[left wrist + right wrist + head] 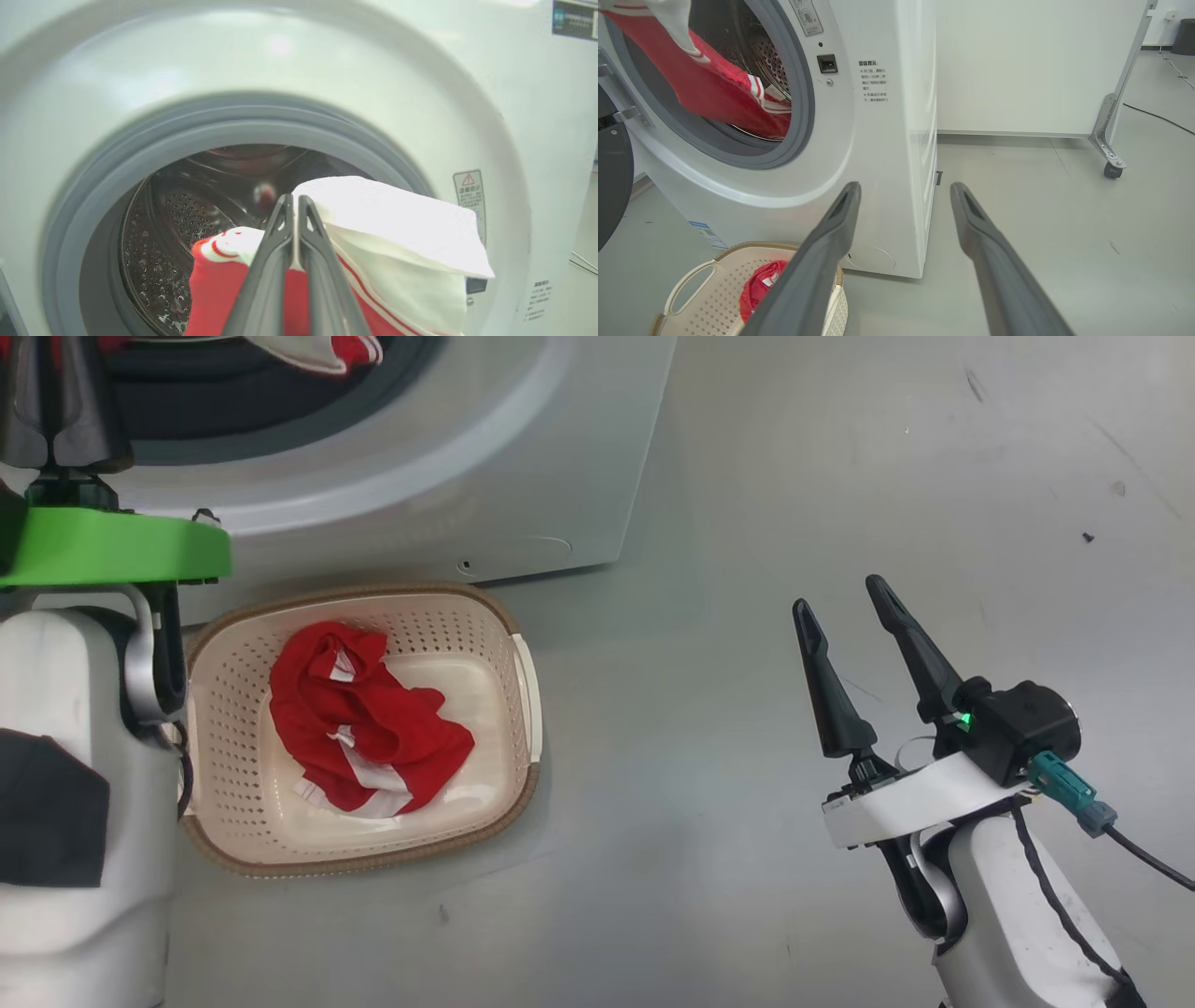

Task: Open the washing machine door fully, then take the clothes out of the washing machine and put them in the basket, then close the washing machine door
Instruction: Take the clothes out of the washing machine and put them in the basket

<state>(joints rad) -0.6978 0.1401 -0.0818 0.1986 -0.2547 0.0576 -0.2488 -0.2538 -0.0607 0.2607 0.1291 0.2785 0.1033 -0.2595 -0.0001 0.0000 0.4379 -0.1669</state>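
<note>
The big white boxy front-loading washing machine (878,140) stands with its round, glossy black-rimmed door (612,186) swung open, at the left edge of the right wrist view. On the smooth grey floor (747,803) just in front of the machine sits the small rectangular cream plastic basket (373,866), with perforated walls and a brown woven-look rim. One crumpled red garment with white stripes (373,728) lies inside it. A second soft red-and-white fabric garment (705,88) stretches up out of the mouth of the dimpled steel drum (177,210), across the grey rubber ring (233,130).

The left pincer (293,200) is pressed together on this cloth's white trim, right at the opening. The basket lies below that pincer and back toward the robot. The cloth's long axis trails from the grip down into the drum, so it probably has to clear the ring's lip before it can come down. The left arm is the nearer one. The right pincer (840,594) is empty, its fingers apart, well away over bare floor.
</note>
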